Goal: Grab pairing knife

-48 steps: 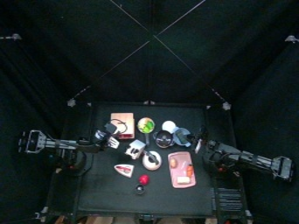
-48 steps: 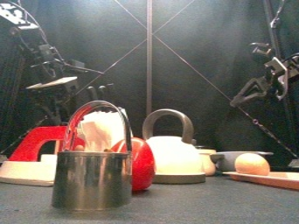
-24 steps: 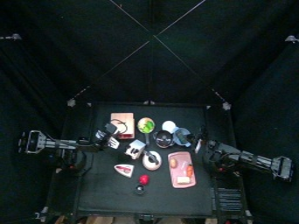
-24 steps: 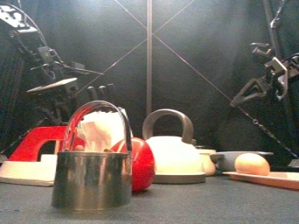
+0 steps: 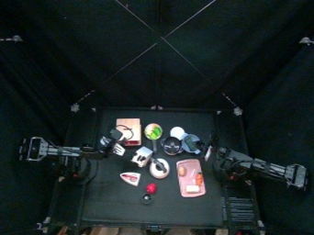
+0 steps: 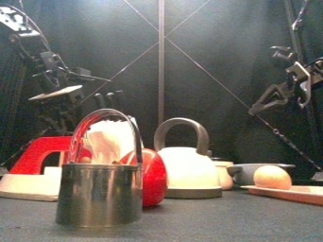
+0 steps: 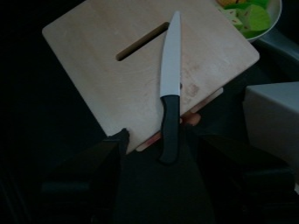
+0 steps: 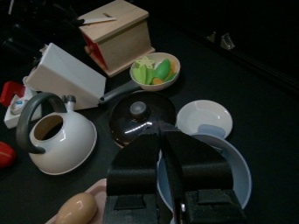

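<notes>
Directly beyond the open left pincer (image 7: 158, 179) lies the paring knife (image 7: 170, 83).

Knife (image 7: 170, 87) too small in top view; frying pan edge-cropped.

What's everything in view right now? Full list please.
paring knife: 1, white blade, black handle, on the board, handle past its edge
cutting board: 1, light wood, back left
frying pan: 1, green contents, beside the board
small bowl: 1, white, back right
lidded pan: 1, black, mid-table
large bowl: 1, grey-blue, right
kettle: 1, white, centre
block: 1, white, left of centre
metal cup: 1, steel, front
red fruit: 1, beside the cup
tray: 1, pinkish, front right
egg: 1, tan, on the tray
red-and-white object: 1, front left, unclear what
left gripper: open, over the board
right gripper: shut, over the large bowl
</notes>
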You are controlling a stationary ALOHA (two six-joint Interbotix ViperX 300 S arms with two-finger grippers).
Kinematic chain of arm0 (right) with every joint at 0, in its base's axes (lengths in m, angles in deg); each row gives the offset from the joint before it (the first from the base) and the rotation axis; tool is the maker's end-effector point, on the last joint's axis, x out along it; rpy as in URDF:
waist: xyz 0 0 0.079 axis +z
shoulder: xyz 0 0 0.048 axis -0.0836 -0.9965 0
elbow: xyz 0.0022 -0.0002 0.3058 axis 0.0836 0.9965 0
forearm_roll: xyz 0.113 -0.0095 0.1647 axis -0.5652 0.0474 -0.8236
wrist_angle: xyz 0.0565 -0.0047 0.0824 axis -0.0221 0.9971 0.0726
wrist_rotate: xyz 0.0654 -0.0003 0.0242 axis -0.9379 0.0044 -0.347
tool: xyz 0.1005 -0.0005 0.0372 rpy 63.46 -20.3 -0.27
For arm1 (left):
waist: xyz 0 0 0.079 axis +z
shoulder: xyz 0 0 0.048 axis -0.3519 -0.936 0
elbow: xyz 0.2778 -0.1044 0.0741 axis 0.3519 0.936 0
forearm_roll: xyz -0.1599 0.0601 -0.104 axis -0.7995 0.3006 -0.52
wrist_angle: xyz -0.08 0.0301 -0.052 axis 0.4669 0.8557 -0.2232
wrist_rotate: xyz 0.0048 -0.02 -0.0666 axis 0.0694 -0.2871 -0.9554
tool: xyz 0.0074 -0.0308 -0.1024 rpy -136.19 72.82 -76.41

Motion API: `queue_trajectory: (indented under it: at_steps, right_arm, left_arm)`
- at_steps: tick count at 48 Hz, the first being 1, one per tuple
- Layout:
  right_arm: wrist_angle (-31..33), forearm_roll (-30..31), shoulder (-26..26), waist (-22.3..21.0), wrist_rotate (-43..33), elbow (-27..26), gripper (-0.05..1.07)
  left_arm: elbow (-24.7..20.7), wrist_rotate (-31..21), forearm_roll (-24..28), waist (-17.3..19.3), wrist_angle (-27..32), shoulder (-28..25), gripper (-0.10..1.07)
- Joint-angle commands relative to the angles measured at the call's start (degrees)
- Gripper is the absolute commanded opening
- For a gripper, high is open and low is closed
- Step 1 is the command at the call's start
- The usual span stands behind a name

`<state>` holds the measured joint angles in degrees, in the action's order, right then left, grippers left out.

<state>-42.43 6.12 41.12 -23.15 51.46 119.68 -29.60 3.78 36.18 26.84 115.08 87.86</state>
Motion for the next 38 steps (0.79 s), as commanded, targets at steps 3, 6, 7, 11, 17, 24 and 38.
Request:
queue_trajectory:
  at_steps: [3,6,7,11,17,24,38]
  right_arm:
    - [-0.62,0.09,-0.53,-0.09,0.00,-1.49,0.01]
    - [-0.62,0.09,-0.53,-0.18,0.00,-1.49,0.01]
    - [-0.53,0.09,-0.53,-0.18,0.00,-1.49,0.01]
    - [-0.53,0.09,-0.53,-0.18,0.00,-1.49,0.01]
    - [-0.62,0.00,-0.62,-0.18,0.00,-1.49,0.01]
    - [-0.62,0.09,-0.53,-0.18,0.00,-1.49,0.01]
    - [-0.62,0.00,-0.62,-0.09,0.00,-1.49,0.01]
  left_arm:
    - [-0.09,-0.18,-0.18,0.44,0.18,-0.18,0.89]
    - [0.09,-0.18,-0.18,0.53,0.18,-0.18,0.87]
    - [0.18,-0.18,-0.18,0.53,0.18,-0.18,0.87]
    - [0.26,-0.26,-0.09,0.53,0.26,-0.18,0.83]
    - [0.26,-0.18,-0.18,0.53,0.18,-0.18,0.77]
    - [0.26,-0.18,-0.09,0.53,0.26,-0.18,0.71]
    - [0.09,-0.18,-0.09,0.44,-0.09,-0.18,0.66]
